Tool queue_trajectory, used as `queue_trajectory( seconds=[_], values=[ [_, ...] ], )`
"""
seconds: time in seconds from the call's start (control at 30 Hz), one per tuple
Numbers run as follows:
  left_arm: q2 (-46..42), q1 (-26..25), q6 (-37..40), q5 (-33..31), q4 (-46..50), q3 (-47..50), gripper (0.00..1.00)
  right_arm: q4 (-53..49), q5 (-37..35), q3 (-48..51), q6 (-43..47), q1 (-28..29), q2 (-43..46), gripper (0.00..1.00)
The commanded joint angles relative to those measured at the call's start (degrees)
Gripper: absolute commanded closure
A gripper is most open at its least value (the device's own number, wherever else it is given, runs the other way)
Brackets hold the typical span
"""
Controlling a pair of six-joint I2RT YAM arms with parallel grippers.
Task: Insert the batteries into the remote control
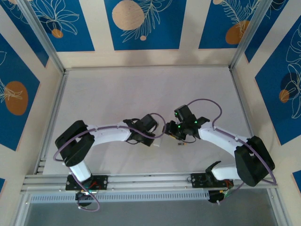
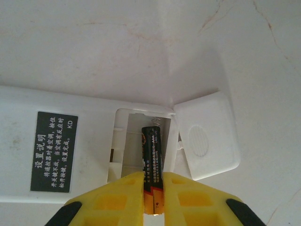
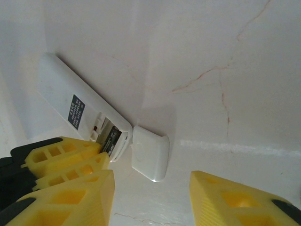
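The left gripper (image 2: 154,183) clenches one battery (image 2: 152,150), its far end inside the open compartment (image 2: 123,143) of the remote control (image 2: 70,101), near the middle of the table (image 1: 117,94); the loose cover (image 2: 207,136) lies just beside the remote's compartment end; the right gripper (image 3: 151,188) hovers close by, jaws spread, grasping nothing; a second battery (image 1: 181,144) lies on the table just nearer than it.

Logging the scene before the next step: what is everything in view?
remote control: 1, white, label side up, compartment open
battery: 1, dark, orange end, tip in the compartment
battery cover: 1, white, beside the remote's open end
table: 1, whitish, under everything
small dark object: 1, on the table, too small to identify
left end effector: 1, yellow, shut on the battery
right end effector: 1, yellow, open, holding nothing
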State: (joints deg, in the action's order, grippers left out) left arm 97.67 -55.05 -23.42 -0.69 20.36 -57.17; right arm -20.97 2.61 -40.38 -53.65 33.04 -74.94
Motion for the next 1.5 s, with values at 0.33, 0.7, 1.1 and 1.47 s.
queue_trajectory(
  seconds=[0.33,0.7,1.1,1.47],
  values=[
    [0.94,-0.72,1.76,-0.26,-0.57,-2.17,0.84,0.67,0.82,-1.06,-1.01,2.21,-1.03,0.53],
    [2.66,-0.72,1.63,0.43,-0.90,-2.65,0.81,0.36,0.55,-1.09,-1.15,2.81,-0.96,0.53],
    [1.28,-0.68,1.35,-0.14,-0.15,-3.24,0.70,0.67,0.26,-0.88,-0.64,3.13,-0.96,0.53],
    [-3.65,0.09,0.68,-0.74,0.21,-2.72,0.56,2.31,-3.37,-1.02,7.30,3.12,1.67,0.47]
  ],
)
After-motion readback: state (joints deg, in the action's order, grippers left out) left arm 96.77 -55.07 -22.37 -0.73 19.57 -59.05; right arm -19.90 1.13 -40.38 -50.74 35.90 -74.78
